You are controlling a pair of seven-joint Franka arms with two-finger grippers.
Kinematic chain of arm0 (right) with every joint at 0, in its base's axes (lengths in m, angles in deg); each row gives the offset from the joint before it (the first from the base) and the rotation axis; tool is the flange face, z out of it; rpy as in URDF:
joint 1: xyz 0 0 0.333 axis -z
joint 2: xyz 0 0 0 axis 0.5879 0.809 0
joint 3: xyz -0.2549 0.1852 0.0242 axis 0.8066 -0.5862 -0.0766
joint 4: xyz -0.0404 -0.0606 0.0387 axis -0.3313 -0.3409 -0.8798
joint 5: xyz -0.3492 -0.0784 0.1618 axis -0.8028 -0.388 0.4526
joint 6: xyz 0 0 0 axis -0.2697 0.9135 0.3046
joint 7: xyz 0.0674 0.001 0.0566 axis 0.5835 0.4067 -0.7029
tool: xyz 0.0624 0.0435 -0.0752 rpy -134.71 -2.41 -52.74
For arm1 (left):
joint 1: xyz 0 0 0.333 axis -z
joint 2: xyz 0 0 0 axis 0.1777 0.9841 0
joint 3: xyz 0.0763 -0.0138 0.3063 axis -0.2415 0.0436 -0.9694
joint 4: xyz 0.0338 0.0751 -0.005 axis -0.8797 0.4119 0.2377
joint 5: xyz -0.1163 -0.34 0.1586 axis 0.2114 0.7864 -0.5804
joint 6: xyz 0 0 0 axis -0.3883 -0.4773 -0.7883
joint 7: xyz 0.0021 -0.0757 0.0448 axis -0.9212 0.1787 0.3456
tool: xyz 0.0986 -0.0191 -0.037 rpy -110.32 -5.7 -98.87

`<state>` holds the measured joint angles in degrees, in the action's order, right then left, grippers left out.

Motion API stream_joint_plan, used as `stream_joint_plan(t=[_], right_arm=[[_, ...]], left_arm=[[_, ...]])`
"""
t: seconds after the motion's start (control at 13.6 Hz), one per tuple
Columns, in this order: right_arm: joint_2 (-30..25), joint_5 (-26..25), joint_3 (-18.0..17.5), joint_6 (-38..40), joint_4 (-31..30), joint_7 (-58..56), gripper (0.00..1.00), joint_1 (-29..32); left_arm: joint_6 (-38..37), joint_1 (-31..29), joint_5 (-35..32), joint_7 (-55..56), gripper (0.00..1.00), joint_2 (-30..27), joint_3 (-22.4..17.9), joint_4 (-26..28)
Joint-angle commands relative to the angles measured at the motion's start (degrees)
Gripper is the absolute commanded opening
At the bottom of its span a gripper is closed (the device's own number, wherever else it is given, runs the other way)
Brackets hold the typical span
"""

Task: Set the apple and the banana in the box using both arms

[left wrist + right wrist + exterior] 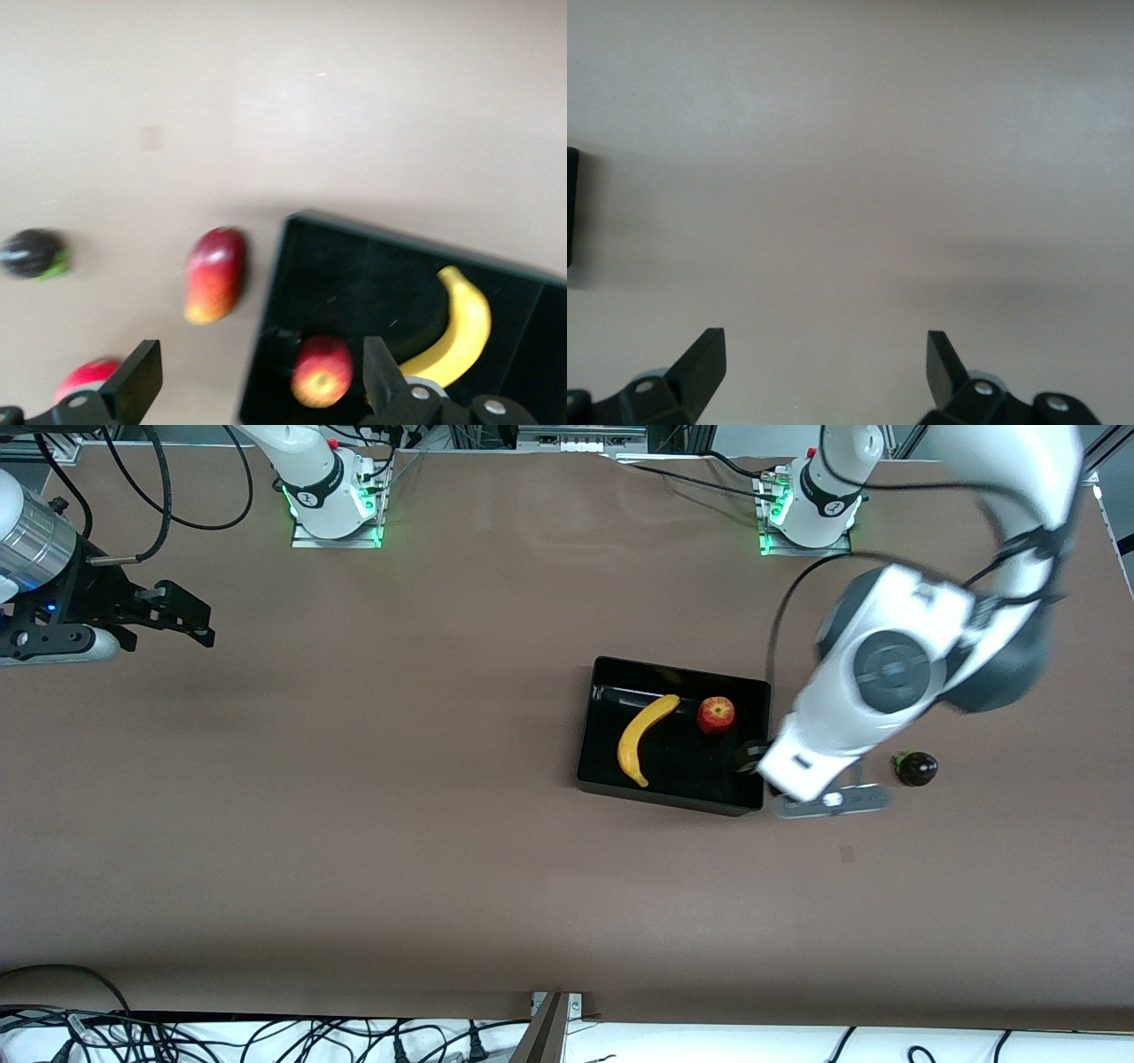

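Both fruits already lie in the box point(602, 717): the banana point(644, 739) toward the right arm's end, the apple point(716, 715) beside it. Your left gripper point(252, 376) hangs spread and empty over the box's edge (likely just released). Your right gripper point(824, 367) waits, spread over bare table point(354, 824).

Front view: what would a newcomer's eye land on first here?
The black box mid-table, with the yellow banana and red apple lying in it, apart. The left tool, open and empty, hangs over the box's wall at the left arm's end; the right tool, open, waits over bare table.
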<state>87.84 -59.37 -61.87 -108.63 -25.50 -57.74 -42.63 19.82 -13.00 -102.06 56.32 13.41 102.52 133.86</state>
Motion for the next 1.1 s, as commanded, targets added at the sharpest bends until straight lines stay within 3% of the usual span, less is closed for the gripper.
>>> stream_joint_plan(t=[0.0, 0.15, 0.29, 0.51, 1.03], right_arm=[[-0.30, 0.12, -0.15, -0.02, 0.21, 0.36, 1.00, 0.03], [-0.30, 0.21, -0.15, -0.02, 0.21, 0.36, 1.00, 0.03], [-0.30, 0.21, -0.15, -0.02, 0.21, 0.36, 1.00, 0.03], [-0.30, 0.21, -0.15, -0.02, 0.21, 0.36, 1.00, 0.03], [-0.30, 0.21, -0.15, -0.02, 0.21, 0.36, 1.00, 0.03]], left_arm=[[-5.23, 0.91, 6.90, -10.86, 1.00, -7.29, -7.37, 0.65], [-4.80, 5.29, 13.32, -21.23, 1.00, -15.10, -18.89, 8.19], [-4.19, 8.03, 13.26, -22.94, 1.00, -21.35, -23.85, 13.82], [3.09, 7.86, 12.82, -22.95, 1.00, -27.69, -24.30, 22.80], [1.97, 7.77, 12.64, -23.12, 1.00, -26.13, -23.78, 22.20]])
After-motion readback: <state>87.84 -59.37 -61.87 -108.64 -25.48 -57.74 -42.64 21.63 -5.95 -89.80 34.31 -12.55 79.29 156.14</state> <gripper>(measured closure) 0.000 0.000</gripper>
